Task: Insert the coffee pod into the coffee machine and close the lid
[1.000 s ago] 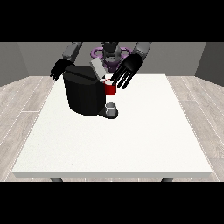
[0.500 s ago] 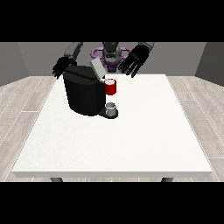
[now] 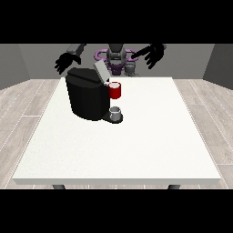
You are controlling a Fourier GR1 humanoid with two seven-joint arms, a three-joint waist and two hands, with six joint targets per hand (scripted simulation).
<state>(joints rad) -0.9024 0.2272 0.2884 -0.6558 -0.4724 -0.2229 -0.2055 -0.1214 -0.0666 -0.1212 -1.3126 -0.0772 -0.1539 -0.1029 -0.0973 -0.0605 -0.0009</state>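
The black coffee machine (image 3: 88,98) stands on the white table (image 3: 136,145) at the far left. Its light grey lid (image 3: 100,70) is tilted up. A red thing at the machine (image 3: 115,90) sits at its front, above a grey thing (image 3: 116,112) on the base. The small grey thing (image 3: 130,68) beyond the table's far edge is part of the robot's body. The hand at the view's right (image 3: 152,54) is raised above and right of the machine, fingers spread, holding nothing. The hand at the view's left (image 3: 66,61) hovers behind the machine's top, also open.
The robot's torso (image 3: 116,59) is behind the table's far edge. A wood-pattern floor surrounds the table.
The hand at the view's right has lifted up and to the right, away from the red thing and the machine. The hand at the view's left has risen a little.
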